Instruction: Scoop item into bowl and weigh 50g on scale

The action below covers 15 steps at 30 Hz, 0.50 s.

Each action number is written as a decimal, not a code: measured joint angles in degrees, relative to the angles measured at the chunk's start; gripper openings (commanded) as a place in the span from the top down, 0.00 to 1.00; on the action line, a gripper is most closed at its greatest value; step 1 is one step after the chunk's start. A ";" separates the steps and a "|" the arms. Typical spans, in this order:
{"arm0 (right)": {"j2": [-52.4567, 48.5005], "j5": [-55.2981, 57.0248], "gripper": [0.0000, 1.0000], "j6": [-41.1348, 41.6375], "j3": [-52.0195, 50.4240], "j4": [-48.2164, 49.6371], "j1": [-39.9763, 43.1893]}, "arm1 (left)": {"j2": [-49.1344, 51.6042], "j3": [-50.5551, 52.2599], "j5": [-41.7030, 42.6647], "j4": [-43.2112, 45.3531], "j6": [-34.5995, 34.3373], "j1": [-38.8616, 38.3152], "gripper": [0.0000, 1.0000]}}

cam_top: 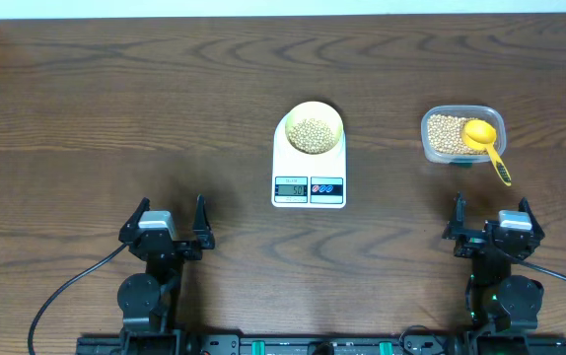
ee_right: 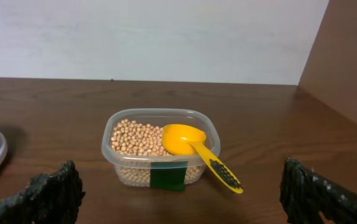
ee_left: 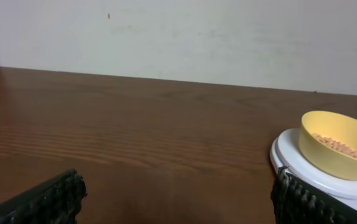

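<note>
The pale-yellow bowl [cam_top: 313, 127] stands on the white scale [cam_top: 309, 170] at the table's middle and holds tan beans [cam_top: 312, 135]. The bowl also shows at the right of the left wrist view [ee_left: 339, 145], on the scale [ee_left: 296, 163]. More beans fill a clear tub [cam_top: 458, 135] at the right, with a bright-yellow scoop [cam_top: 484, 141] lying in it, handle over the rim. The tub [ee_right: 158, 147] and scoop [ee_right: 198, 151] sit ahead in the right wrist view. My left gripper [cam_top: 167, 224] and right gripper [cam_top: 492, 223] are open and empty near the front edge.
The scale's display [cam_top: 291, 187] and two buttons [cam_top: 326, 187] face the front edge. A wooden wall panel [ee_right: 346, 68] stands at the table's right. Bare table lies left of the scale.
</note>
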State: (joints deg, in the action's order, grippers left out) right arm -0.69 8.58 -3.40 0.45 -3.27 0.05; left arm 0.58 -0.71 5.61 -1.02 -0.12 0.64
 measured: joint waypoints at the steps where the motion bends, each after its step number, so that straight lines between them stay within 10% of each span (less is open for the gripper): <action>1: 0.00 0.00 0.01 0.00 0.00 -0.02 0.00 | 0.00 -0.02 0.00 -0.02 0.22 0.00 0.02; 15: 0.00 0.00 0.01 0.00 0.00 -0.02 0.00 | 0.00 -0.02 -0.02 -0.07 4.70 0.00 0.02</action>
State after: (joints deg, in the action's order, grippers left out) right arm -0.69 8.58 -3.40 0.45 -3.29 0.05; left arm 0.58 -0.73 5.58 -1.08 4.58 0.64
